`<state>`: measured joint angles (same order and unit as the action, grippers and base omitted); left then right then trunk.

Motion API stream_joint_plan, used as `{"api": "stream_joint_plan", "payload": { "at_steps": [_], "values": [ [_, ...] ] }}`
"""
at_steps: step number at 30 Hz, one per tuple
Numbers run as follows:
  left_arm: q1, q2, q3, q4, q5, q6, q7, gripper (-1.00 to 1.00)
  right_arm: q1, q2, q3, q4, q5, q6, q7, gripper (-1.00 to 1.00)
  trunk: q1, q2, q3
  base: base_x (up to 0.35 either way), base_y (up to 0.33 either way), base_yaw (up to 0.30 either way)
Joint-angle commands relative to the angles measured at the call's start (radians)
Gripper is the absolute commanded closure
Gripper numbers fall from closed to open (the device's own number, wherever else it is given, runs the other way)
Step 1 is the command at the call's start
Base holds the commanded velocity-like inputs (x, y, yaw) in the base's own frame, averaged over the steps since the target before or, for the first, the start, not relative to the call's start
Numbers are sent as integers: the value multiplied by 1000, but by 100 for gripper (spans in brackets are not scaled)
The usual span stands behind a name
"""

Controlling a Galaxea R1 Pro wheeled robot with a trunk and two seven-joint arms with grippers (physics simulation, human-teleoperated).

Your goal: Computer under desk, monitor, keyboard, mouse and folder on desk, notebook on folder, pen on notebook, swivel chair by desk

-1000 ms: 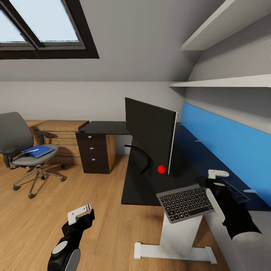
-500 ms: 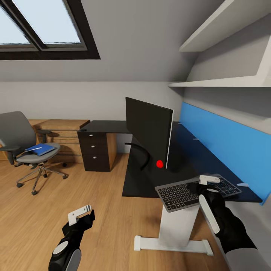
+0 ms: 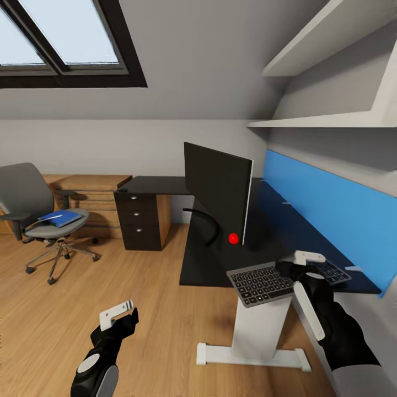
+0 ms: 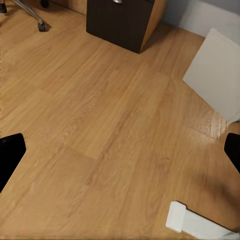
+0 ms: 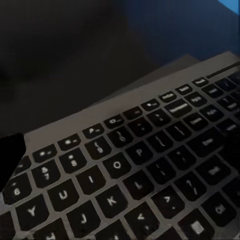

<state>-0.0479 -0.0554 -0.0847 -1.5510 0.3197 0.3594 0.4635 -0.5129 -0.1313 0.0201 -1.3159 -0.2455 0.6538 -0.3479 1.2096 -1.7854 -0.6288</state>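
The wide black monitor stands on the long black desk. At the desk's near end, my right gripper is open over the right half of the silver-framed keyboard, which overhangs the desk edge slightly tilted. Its black keys show close up in the right wrist view. Far left, the grey swivel chair carries the blue folder on its seat. My left gripper hangs open over the wooden floor, holding nothing. The computer, mouse, notebook and pen are out of view.
A red dot sits near the monitor's lower corner. The desk's drawer unit and low wooden cabinets line the back wall. A blue wall panel and shelves run along the right. The white desk leg stands below the keyboard.
The keyboard has stayed in place at the desk's near end. The head view shifted slightly. The left arm stayed put.
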Motion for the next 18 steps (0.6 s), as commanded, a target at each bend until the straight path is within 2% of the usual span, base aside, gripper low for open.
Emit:
{"api": "stream_joint_plan", "payload": {
  "at_steps": [1,6,13,18],
  "values": [
    [0,0,-1,-1,9,3,8,-100,0,-1,2,-1,-10,3,-9,-100,-1,-1,-1,-260,0,0],
    [0,-1,-2,-1,9,3,7,-100,2,-1,3,0,-12,3,-8,-100,-1,-1,-1,-274,0,0],
    [-1,0,-2,-1,9,3,7,-100,3,-1,3,0,-12,3,-9,-100,-1,-1,-1,-147,0,0],
    [0,0,-2,-1,9,3,7,-100,4,0,3,2,-12,3,-8,-100,-1,-1,-1,-241,0,0]
  ]
}}
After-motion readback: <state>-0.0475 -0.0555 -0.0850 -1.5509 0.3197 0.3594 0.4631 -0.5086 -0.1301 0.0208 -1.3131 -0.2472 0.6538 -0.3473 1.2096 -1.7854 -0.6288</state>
